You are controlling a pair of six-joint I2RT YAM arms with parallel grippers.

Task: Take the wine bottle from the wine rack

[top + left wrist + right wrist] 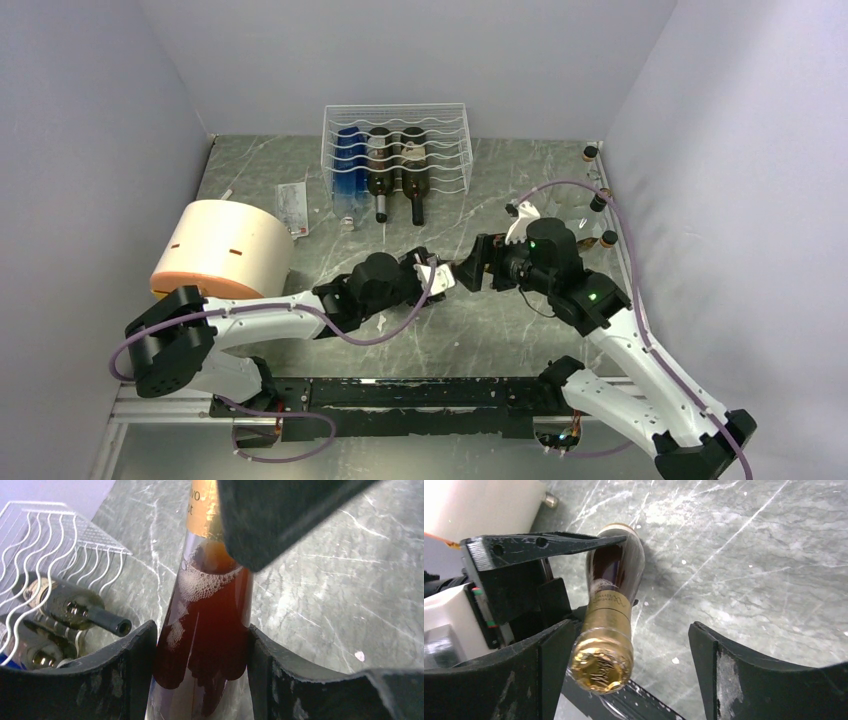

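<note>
We log the dark amber glass wine bottle (202, 630) as glossy and smooth, with bright reflections along its shoulder. Its gold foil neck wrap (601, 667) is shiny and finely crinkled at the cap. The grey stone-look table (350, 580) is polished, white-veined, with a soft sheen. The white wire wine rack (395, 115) is thin coated metal, smooth. The black plastic left fingers (120, 680) and right fingers (734, 680) are matt, scuffed and chalky-edged. The cream cylindrical drum (225, 240) is matt and even.

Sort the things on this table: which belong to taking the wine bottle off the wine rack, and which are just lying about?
Belong to the job: wine bottle, clamped in the left gripper; white wire wine rack; right gripper, open at the bottle's neck.
Lying about: cream drum; flat packet beside the rack; other bottles in the rack.
</note>
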